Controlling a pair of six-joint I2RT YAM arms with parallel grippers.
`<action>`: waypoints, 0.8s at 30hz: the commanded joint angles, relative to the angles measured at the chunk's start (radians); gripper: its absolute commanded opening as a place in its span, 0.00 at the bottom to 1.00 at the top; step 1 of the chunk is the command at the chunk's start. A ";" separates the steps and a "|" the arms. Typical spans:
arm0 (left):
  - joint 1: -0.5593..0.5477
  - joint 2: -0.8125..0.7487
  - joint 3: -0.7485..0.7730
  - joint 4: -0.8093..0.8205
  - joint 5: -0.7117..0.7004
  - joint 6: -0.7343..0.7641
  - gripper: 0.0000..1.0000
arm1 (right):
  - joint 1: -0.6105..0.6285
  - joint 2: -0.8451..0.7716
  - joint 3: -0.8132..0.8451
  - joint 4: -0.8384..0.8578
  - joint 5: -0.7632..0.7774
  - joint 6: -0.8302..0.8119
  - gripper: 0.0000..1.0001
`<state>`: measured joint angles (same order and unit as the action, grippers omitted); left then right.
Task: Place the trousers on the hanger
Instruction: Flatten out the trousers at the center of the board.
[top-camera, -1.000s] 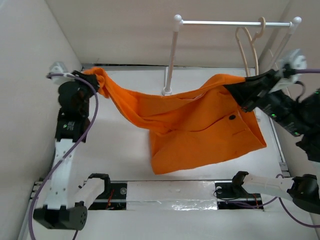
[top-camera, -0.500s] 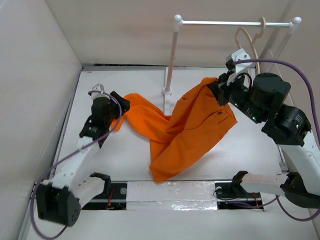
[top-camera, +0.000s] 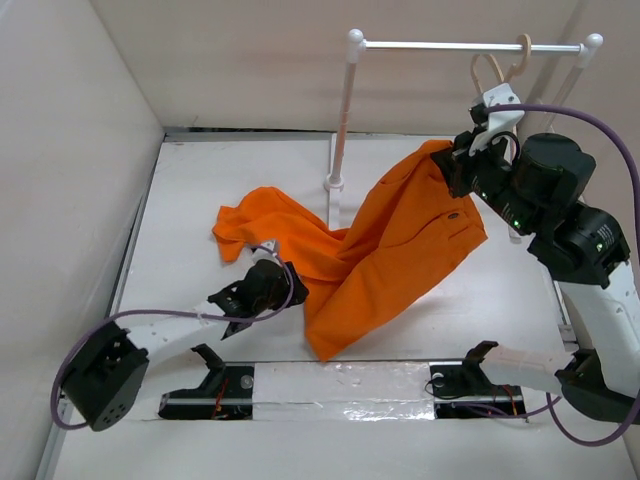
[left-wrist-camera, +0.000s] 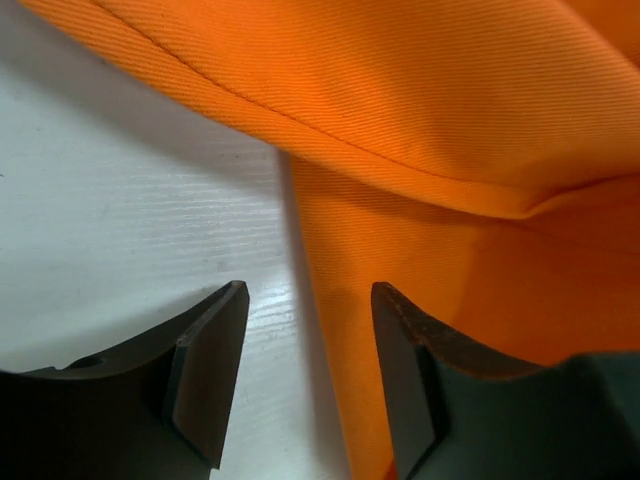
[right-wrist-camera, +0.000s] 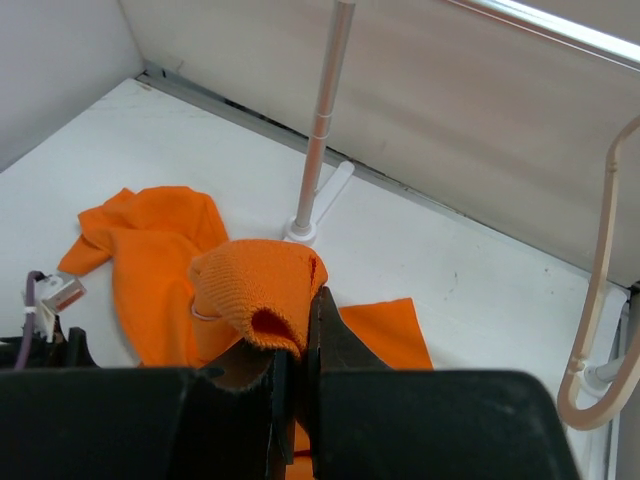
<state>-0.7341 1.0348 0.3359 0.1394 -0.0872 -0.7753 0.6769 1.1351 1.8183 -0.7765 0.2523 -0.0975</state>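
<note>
The orange trousers (top-camera: 400, 250) hang from my right gripper (top-camera: 450, 165), which is shut on their ribbed waistband (right-wrist-camera: 255, 285) and holds it up near the rail's right end. The rest of the cloth trails down onto the table toward the left (top-camera: 260, 215). My left gripper (top-camera: 285, 285) is open and low on the table, its fingers (left-wrist-camera: 205, 365) apart beside a fold of the trousers (left-wrist-camera: 420, 120), holding nothing. The pale wooden hanger (top-camera: 497, 85) hangs by its hook on the rail, just behind my right gripper; it also shows in the right wrist view (right-wrist-camera: 600, 300).
A white rail (top-camera: 465, 45) on two posts stands at the back; its left post (top-camera: 340, 120) and foot (top-camera: 334, 183) stand mid-table beside the trousers. Walls close in on the left and back. The arm bases and a silver strip (top-camera: 340, 385) lie along the near edge.
My left gripper has let go of the trouser leg, which dropped to the table, and has come down toward the near edge. My right gripper swung left and came down a little.
</note>
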 joint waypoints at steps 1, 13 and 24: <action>-0.028 0.074 0.017 0.129 -0.031 -0.021 0.50 | -0.020 -0.021 0.058 0.112 -0.016 -0.008 0.00; -0.073 0.207 0.155 0.052 -0.129 -0.004 0.00 | -0.079 -0.038 0.006 0.121 -0.019 -0.018 0.00; 0.150 -0.430 0.711 -0.628 -0.325 0.220 0.00 | -0.246 -0.244 -0.241 0.193 0.017 0.113 0.00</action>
<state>-0.6144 0.6449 0.8986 -0.3088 -0.3145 -0.6567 0.4511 0.9611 1.6283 -0.7219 0.2222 -0.0372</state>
